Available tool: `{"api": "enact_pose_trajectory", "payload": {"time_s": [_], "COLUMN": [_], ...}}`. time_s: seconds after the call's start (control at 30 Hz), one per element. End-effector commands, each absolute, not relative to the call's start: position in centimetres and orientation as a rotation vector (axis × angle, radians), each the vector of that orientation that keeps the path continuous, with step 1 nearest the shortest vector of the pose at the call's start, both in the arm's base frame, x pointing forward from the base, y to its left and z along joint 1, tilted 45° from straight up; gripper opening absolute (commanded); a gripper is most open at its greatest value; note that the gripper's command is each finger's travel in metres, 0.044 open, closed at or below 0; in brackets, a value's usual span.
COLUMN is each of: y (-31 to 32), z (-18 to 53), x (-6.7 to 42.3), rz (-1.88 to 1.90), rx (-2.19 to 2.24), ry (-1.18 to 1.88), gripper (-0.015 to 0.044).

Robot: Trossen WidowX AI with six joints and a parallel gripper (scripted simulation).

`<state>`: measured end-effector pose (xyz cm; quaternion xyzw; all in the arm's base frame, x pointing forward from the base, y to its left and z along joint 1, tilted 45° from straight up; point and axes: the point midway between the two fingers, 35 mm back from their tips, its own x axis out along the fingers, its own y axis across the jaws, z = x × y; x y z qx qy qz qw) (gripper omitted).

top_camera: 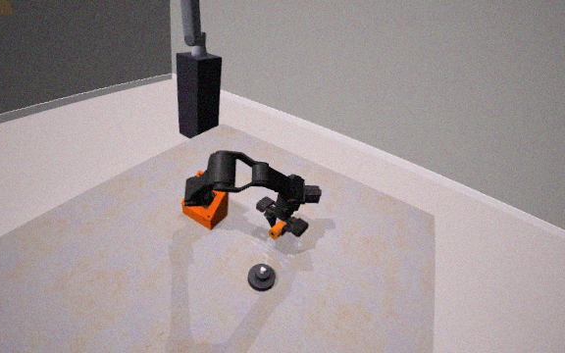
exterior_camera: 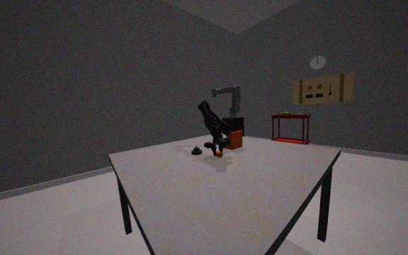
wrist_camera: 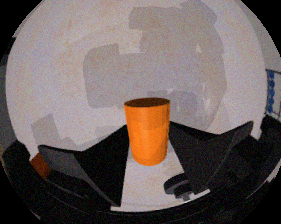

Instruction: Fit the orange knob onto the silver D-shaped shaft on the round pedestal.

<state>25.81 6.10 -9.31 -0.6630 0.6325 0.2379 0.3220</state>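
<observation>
My gripper is shut on the orange knob and holds it a little above the table. In the wrist view the knob stands out between the two dark fingers as an orange cylinder with its far end pointing away. The round dark pedestal with the silver D-shaped shaft stands on the table, in front of the gripper in the top view and to its left in the exterior view. The knob is apart from the shaft.
The arm's orange base block sits behind the gripper. A dark pillar with a grey arm stands beyond the table's far corner. A red rack stands by the far wall.
</observation>
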Motion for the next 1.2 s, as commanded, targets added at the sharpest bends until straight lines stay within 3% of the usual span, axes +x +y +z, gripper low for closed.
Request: {"api": "enact_pose_trajectory", "payload": {"time_s": [0.0, 0.07, 0.77, 1.0, 1.17], "y": [6.12, 6.12, 6.12, 6.12, 6.12], "z": [-9.28, -9.28, -9.28, -9.28, -9.28], "x": [25.84, 25.84, 25.84, 25.84, 25.84], "rz": [0.624, 0.624, 0.624, 0.624, 0.624], "rx": [-1.740, -1.740, -1.740, -1.740, -1.740], "ry": [1.660, 1.660, 1.660, 1.660, 1.660], "gripper": [0.0231, 0.0260, 0.0260, 0.0440, 0.0440]}}
